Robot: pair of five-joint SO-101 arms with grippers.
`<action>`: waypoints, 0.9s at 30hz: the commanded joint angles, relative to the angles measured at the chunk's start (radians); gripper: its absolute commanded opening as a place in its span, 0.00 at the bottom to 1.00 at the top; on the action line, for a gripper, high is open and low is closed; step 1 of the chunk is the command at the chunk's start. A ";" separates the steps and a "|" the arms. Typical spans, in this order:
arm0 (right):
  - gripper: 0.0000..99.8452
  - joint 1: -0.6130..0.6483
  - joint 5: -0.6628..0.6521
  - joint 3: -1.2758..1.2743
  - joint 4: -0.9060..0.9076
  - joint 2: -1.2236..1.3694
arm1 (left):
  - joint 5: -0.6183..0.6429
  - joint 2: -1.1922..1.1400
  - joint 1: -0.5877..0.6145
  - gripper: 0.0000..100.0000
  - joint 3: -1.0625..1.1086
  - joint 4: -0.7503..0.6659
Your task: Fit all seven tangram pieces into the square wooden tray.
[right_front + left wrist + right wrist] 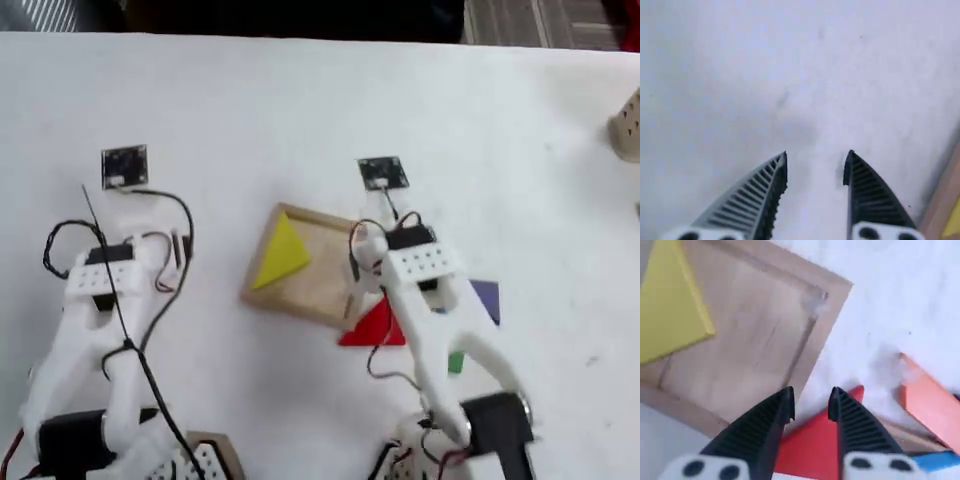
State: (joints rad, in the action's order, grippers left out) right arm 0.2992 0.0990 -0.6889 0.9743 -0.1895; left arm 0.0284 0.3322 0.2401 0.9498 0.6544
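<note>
Right gripper (pixel 810 400) is open just a crack with nothing in it, hanging over the tray (pixel 817 340) rim where the red triangle (pixel 810 445) butts against it. The orange piece (pixel 930 400) and blue piece (pixel 935 460) lie close by on the table (pixel 740 75). The yellow triangle (pixel 670 300) sits in a tray corner. Left gripper (pixel 815 165) is open, over the table beside the tray.
</note>
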 commanded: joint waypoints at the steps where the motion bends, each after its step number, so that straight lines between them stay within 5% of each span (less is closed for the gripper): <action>1: 0.12 -0.013 0.069 0.127 -0.022 0.105 | -0.002 0.010 0.002 0.20 -0.009 -0.017; 11: 0.10 0.004 0.101 0.470 0.068 0.475 | -0.002 0.010 0.002 0.20 -0.011 -0.023; 15: 0.01 0.097 -0.034 0.555 0.127 0.484 | -0.005 0.010 -0.010 0.20 -0.011 -0.025; 21: 0.04 0.206 -0.094 0.574 0.130 0.487 | -0.006 0.010 -0.013 0.20 -0.011 -0.025; 27: 0.11 0.179 -0.183 0.594 0.203 0.437 | -0.008 0.010 -0.013 0.20 -0.011 -0.025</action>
State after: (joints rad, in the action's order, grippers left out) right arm 0.4941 -0.0529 -0.1519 1.1139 0.3107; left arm 0.0284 0.3322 0.2401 0.9498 0.6513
